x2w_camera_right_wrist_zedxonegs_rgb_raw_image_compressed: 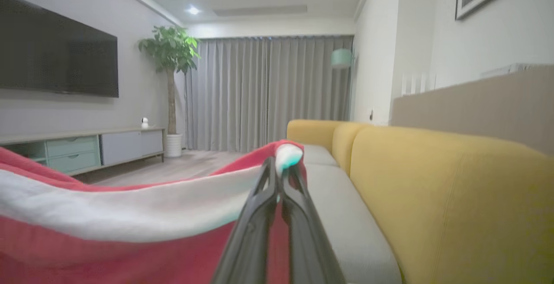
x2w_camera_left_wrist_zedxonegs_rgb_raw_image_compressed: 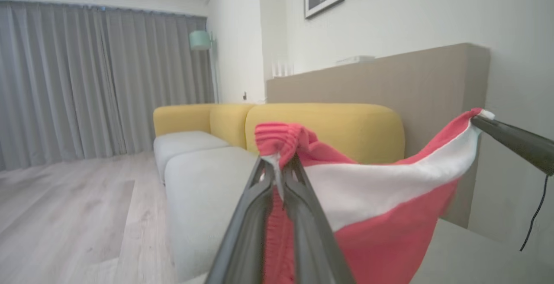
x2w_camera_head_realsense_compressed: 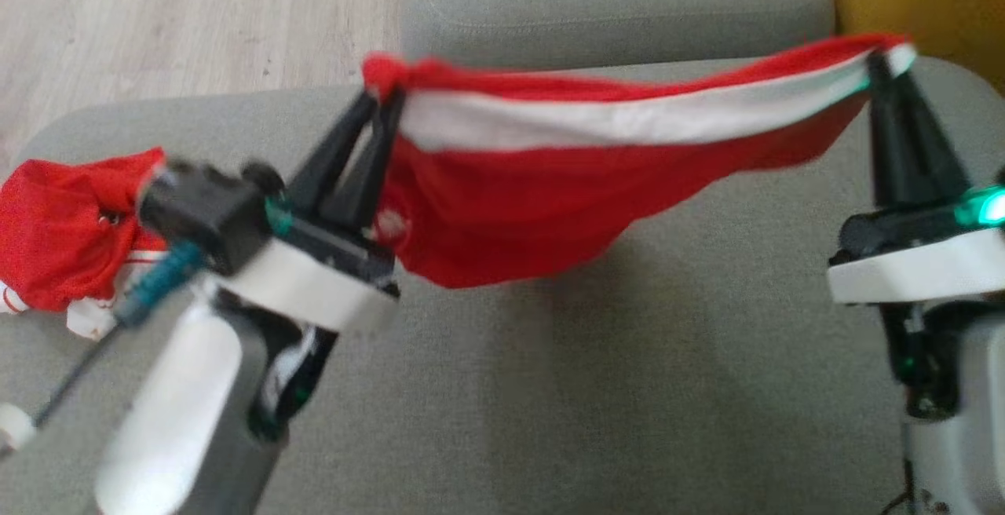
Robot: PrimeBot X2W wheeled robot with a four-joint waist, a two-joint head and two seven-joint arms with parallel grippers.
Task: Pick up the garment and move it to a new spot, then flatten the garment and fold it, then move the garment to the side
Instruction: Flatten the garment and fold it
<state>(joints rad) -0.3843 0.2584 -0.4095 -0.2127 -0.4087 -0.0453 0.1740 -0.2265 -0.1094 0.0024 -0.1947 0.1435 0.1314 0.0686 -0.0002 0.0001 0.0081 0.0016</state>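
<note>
Left jaws were clamped tight on one bunched corner of the garment (x2w_camera_head_realsense_compressed: 550,209), and right jaws were pinched shut on the far corner. The red-and-white cloth hung stretched between them, sagging in the middle, lifted clear above the sofa (x2w_camera_head_realsense_compressed: 628,389) seat. So the pickup looked done, and this read as the carry, or the spread before laying it down. Flattening, folding and the move aside all looked left to do. A second red heap (x2w_camera_head_realsense_compressed: 55,240) lay at the left end of the sofa seat, apart from the held piece.
</note>
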